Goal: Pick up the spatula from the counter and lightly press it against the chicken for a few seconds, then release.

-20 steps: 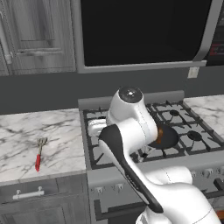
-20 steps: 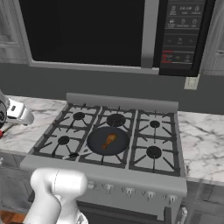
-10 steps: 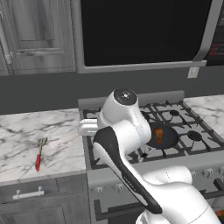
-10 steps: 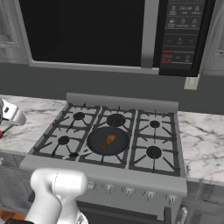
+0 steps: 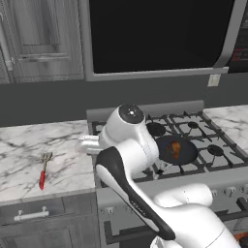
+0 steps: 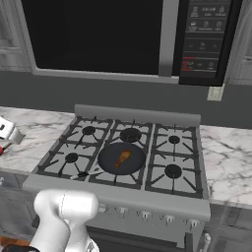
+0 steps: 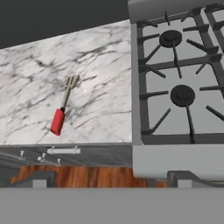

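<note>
On the left, the spatula (image 5: 43, 172) lies flat on the marble counter (image 5: 19, 140), near its front edge and well apart from the stove (image 5: 203, 145). Nothing touches it, so we judge the pickup as not yet begun. Just to its right, the gripper (image 5: 83, 144) hangs above the counter's stove-side end. It is high over the surface and has hold of nothing. We cannot tell how far its fingers are spread, since the fingertips are not visible. Further right, the dark pan (image 6: 121, 158) sits in the middle of the stove with the chicken (image 6: 121, 157) in it, unpressed. By our reading, every step is left: descend, grasp, carry across, press for a few seconds, release.

In the hand view, the spatula (image 7: 63, 109) has its red handle at the lower left and its metal slotted head at the upper right. Its long axis runs roughly front to back across the counter. The handle points toward the counter's front edge, and the head points toward the back wall, leaning slightly toward the stove.
</note>
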Motion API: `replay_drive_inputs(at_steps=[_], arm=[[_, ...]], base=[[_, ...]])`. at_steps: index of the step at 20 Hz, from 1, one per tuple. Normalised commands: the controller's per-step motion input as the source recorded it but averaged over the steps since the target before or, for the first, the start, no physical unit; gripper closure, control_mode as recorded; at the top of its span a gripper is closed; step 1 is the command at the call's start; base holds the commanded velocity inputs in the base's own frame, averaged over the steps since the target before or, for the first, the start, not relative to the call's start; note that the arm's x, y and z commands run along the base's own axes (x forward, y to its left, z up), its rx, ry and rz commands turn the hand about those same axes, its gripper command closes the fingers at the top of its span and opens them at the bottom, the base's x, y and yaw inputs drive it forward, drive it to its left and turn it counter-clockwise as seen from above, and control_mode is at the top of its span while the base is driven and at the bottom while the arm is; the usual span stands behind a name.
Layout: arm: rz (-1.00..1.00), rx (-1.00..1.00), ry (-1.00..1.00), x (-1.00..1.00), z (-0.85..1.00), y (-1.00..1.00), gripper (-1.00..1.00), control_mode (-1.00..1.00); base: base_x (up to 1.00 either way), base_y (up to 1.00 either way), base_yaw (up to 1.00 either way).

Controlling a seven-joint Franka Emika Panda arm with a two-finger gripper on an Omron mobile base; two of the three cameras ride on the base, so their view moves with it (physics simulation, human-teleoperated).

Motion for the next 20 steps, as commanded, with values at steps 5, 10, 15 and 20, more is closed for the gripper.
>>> replay_drive_inputs(at_steps=[5, 10, 15, 20], arm=[[0.0, 0.0, 0.0, 0.06, 0.0, 0.43, -1.0, -1.0], [0.0, 0.0, 0.01, 0.05, -0.01, 0.36, -1.0, -1.0], [0.0, 0.0, 0.07, 0.03, -0.18, 0.33, -1.0, -1.0], [0.03, 0.0, 0.04, 0.01, -0.18, 0.14, -1.0, -1.0]], base=[[0.0, 0.0, 0.0], [0.0, 0.0, 0.0], [0.0, 0.0, 0.0], [0.0, 0.0, 0.0]])
